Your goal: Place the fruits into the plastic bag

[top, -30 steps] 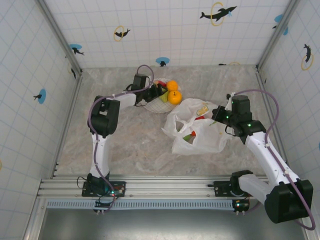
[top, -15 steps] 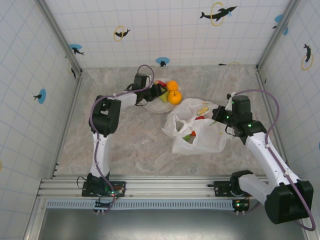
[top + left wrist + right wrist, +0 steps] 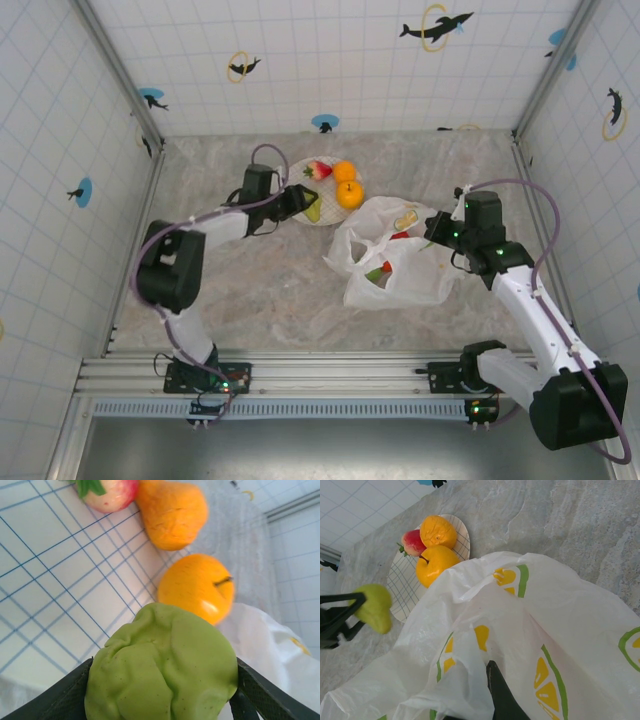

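Pear [image 3: 160, 670] first: your left claw [image 3: 303, 207] is pinching the green pear between its two dark fingers [image 3: 55, 702], one pressed against each side. It holds the pear at the edge of the plate [image 3: 45, 575] nearest the claw. That white, grid-lined plate lies on the desk [image 3: 250, 290] just past the claw's tip. Beyond the pear on the plate sits an orange with a stem [image 3: 197, 587]. Farther out there is a lumpy orange [image 3: 172, 512], with a strawberry [image 3: 107, 492] beside it at the far rim. Off to this claw's right, the bag [image 3: 270, 650] lies just beside the plate.

Your right claw [image 3: 432, 237] sits at the bag's rim on the side away from the plate. Plastic is bunched against the one finger [image 3: 502, 695] that shows and the other is covered, but this claw is clamped shut. Ahead of it the crinkled white bag, printed with green and yellow citrus slices, spreads over the desk. A red and green fruit [image 3: 380, 272] shows through the plastic. Past the bag from this claw are the plate and the held pear.
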Motion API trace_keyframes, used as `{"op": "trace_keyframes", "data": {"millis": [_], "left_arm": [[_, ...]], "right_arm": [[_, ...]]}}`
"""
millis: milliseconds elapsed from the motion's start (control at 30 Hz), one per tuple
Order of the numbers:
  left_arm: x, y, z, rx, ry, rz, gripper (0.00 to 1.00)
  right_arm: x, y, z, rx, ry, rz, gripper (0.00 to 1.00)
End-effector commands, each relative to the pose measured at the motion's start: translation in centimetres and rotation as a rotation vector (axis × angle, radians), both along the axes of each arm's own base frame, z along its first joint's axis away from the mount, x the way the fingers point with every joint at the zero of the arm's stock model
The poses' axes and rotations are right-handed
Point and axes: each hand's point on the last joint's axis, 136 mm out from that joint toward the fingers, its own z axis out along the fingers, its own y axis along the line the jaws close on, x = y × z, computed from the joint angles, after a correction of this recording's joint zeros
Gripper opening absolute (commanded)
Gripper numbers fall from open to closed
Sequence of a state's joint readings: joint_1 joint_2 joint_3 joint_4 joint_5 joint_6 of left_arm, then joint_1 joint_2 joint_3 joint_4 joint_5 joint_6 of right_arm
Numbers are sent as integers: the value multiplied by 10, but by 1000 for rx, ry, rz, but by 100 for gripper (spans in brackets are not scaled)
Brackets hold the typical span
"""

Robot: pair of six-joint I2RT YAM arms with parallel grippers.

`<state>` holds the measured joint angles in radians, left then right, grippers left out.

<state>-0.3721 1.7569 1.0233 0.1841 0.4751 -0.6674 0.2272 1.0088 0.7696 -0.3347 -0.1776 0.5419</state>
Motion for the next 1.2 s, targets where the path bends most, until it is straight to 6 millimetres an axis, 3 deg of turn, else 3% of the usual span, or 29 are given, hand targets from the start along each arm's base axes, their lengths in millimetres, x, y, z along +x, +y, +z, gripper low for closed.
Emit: {"op": "trace_keyframes", "data": {"millis": [0,167,200,367,567,700,867,1167], "left_arm": [[-36,15,28,7,-79,-27,58],[-110,21,51,52,-138,-146,57],[-128,15,55,58,-149,-196,57],[-201,2,46,100,-120,-403,58],[-255,-37,38,109,-145,-632,57],[-262,-62,41,128,-183,-721,57],[-231,-82,54,151,-245,-665,56],[-185,-99,84,111,-351,-507,56]], "right_arm": [[4,-2,19,4,-52,-8,0],[8,0,25,11,-65,-3,0],[9,1,25,12,-65,-1,0],[14,5,32,39,-84,1,0],[18,18,40,110,-103,23,0],[16,27,41,115,-102,45,0],[7,29,38,46,-103,93,0],[-24,37,39,-79,-146,302,0]]}}
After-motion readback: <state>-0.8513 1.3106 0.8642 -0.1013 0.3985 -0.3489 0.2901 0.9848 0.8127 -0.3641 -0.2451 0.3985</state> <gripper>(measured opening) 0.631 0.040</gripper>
